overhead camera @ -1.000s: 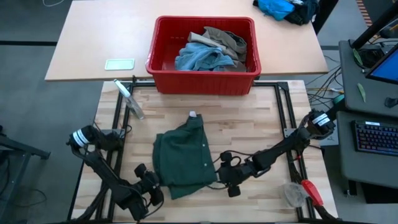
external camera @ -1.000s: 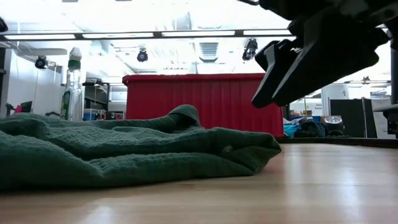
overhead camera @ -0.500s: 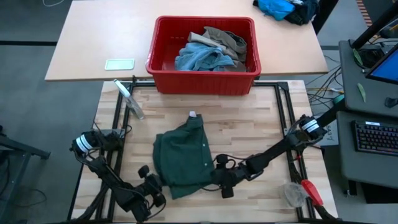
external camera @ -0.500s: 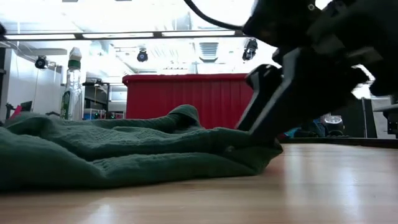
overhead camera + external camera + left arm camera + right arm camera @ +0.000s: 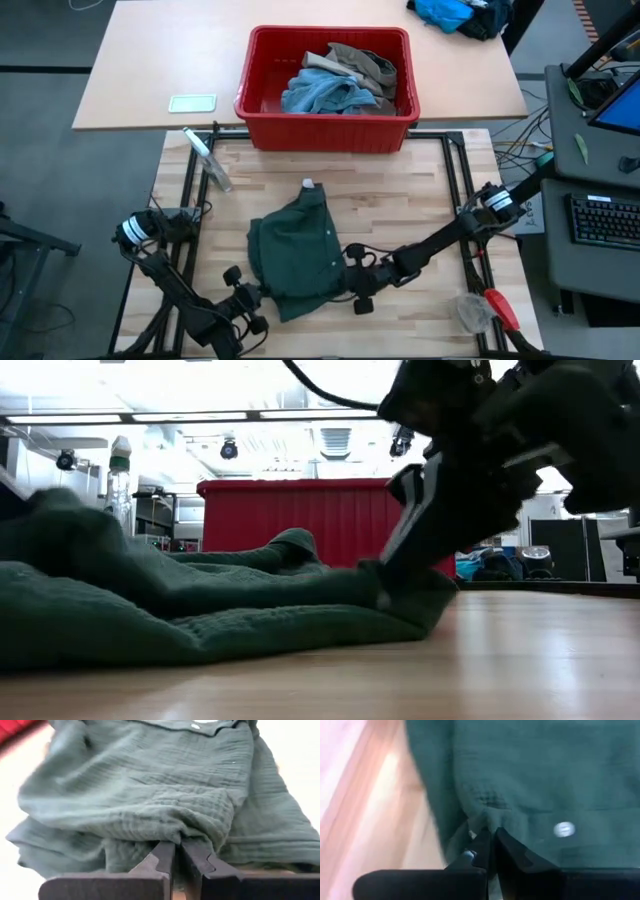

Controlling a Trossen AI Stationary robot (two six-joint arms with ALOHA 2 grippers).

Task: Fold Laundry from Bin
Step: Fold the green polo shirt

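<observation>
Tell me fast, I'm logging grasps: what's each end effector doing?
Left end effector: shut on the green shirt.
Right end effector: shut on the green shirt.

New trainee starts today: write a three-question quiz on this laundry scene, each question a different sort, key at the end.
1. True or false: both claws are shut on the dark green shirt.
2. Where is the light blue denim? A) on the wooden table B) in the red bin C) held by the left claw
3. Fill in: the right claw grips the shirt at its ____ edge in the high view.

Key: 1 true; 2 B; 3 right
</observation>
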